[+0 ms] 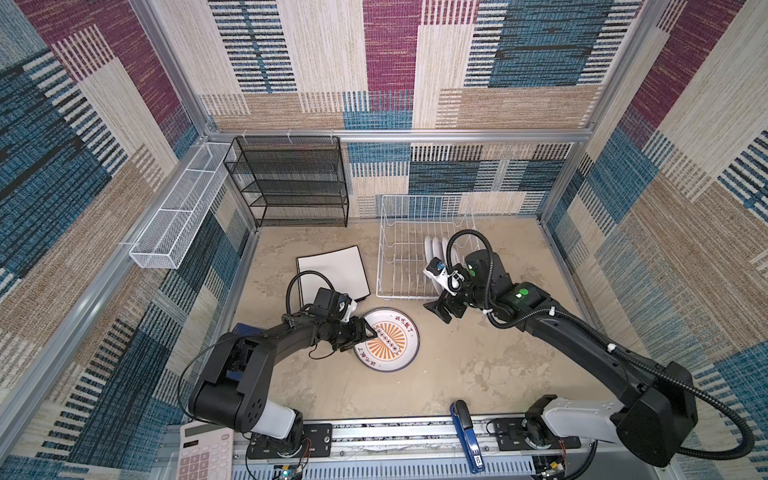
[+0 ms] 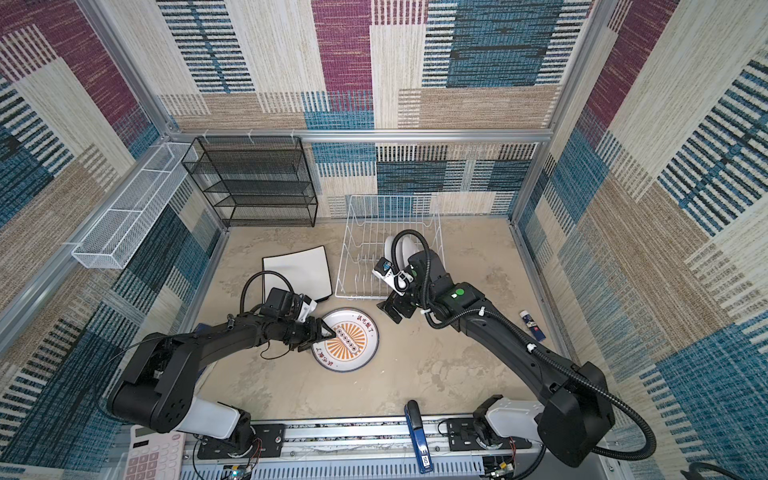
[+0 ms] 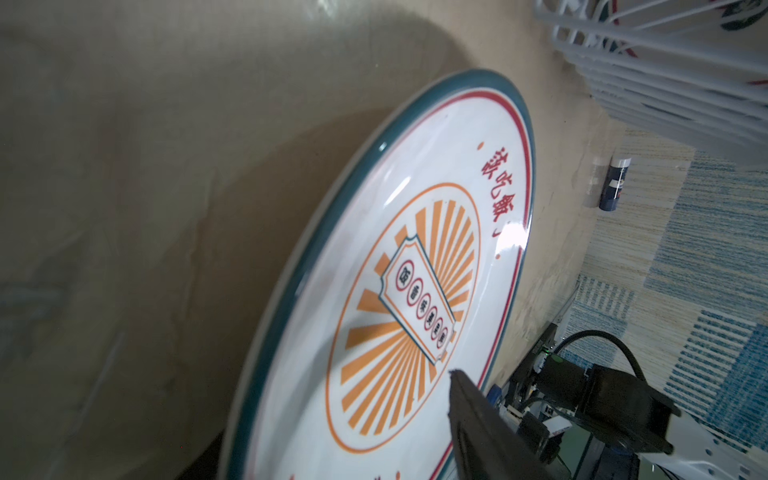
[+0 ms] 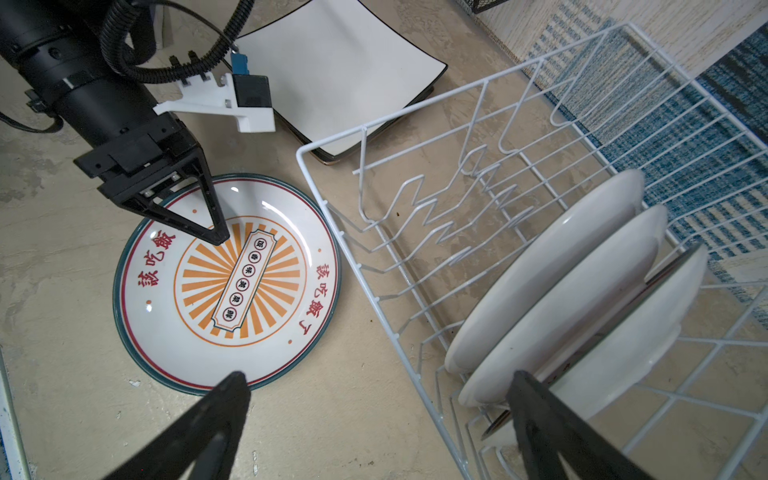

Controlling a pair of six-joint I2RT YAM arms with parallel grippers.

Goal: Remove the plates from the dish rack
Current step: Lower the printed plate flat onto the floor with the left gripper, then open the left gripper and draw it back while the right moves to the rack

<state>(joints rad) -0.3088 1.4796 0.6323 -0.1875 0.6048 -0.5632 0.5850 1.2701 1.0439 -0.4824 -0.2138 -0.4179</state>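
A round plate with an orange sunburst (image 1: 388,343) (image 2: 347,338) (image 4: 228,282) lies face up on the table. My left gripper (image 1: 370,332) (image 2: 328,332) is open at its left rim. One of its fingers (image 3: 469,407) hovers over the printed face (image 3: 415,270); its mate is hidden under the rim. Three round white plates (image 1: 436,249) (image 2: 401,249) (image 4: 561,282) stand upright in the white wire dish rack (image 1: 379,266) (image 2: 340,266) (image 4: 370,291). My right gripper (image 1: 446,309) (image 2: 395,309) (image 4: 378,390) is wide open and empty at the rack's near corner. Square plates (image 1: 332,274) (image 4: 340,70) are stacked left of the rack.
A black mesh shelf (image 1: 291,183) stands at the back left and a long white mesh basket (image 1: 178,216) hangs on the left wall. A blue stapler (image 1: 467,432) and a pink calculator (image 1: 205,453) lie at the front edge. A small tube (image 2: 532,326) lies by the right wall.
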